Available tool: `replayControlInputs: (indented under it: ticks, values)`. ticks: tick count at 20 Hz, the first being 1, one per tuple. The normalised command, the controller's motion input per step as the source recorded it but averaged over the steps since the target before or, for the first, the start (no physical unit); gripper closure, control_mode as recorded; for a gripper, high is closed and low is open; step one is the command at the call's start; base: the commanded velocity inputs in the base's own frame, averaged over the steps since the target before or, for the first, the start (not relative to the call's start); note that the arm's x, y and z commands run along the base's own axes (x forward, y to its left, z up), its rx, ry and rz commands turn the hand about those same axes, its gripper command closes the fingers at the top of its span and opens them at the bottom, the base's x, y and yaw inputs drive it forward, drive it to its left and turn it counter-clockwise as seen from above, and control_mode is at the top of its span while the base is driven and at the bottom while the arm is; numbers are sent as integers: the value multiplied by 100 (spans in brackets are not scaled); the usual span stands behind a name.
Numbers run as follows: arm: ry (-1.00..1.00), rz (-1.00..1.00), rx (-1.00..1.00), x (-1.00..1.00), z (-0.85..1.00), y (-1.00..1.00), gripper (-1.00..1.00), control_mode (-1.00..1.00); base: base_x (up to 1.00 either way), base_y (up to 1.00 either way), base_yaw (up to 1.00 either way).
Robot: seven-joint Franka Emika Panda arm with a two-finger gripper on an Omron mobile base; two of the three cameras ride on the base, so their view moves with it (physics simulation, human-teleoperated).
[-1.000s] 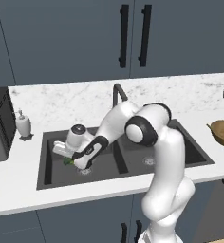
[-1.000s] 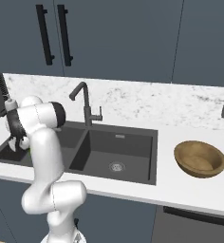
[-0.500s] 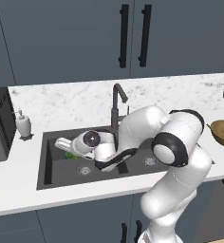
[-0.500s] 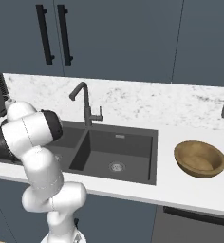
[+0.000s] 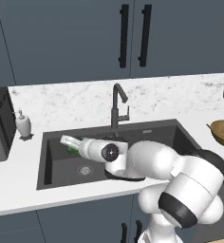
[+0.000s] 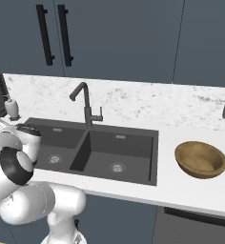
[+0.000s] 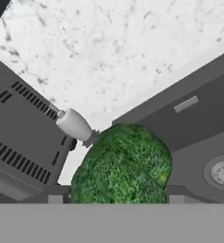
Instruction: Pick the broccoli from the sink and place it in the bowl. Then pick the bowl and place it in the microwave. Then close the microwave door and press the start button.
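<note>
Kitchen setup with dark blue-grey cabinets and a white marbled surface [image 6: 133,102] running along the wall, the dark double sink [image 5: 57,163] sunk into the middle of it. Using the sink as the reference: the tall curved faucet [image 5: 116,107] stands at its back edge, a small white soap bottle [image 5: 23,125] sits on the surface just left of it, and the microwave [image 5: 1,126] is further left past the bottle. The wooden bowl [image 6: 200,159] is on the surface to the right of the sink, well apart from it.

The arm is bent low over the sink's left basin, and the pincer [image 5: 71,142] hangs above that basin. The broccoli [image 7: 123,163] sits right between the fingertips in the hand view, so close it covers most of the lower frame, so the pincer is pinching the broccoli, up off the basin floor. One of the round silver drains [image 7: 221,173] shows beside it in the hand view.
</note>
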Motion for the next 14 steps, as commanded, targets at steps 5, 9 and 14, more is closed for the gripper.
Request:
replayControlInputs:
  ticks: [5, 9, 14]
  values:
    - [-13, 0, 10, -41, 100, 0, 100, -100, 0, 0, 0]
    - [-15, 0, 7, -25, 100, 0, 100, -100, 0, 0, 0]
    - [-15, 0, 7, -24, 100, 0, 100, -100, 0, 0, 0]
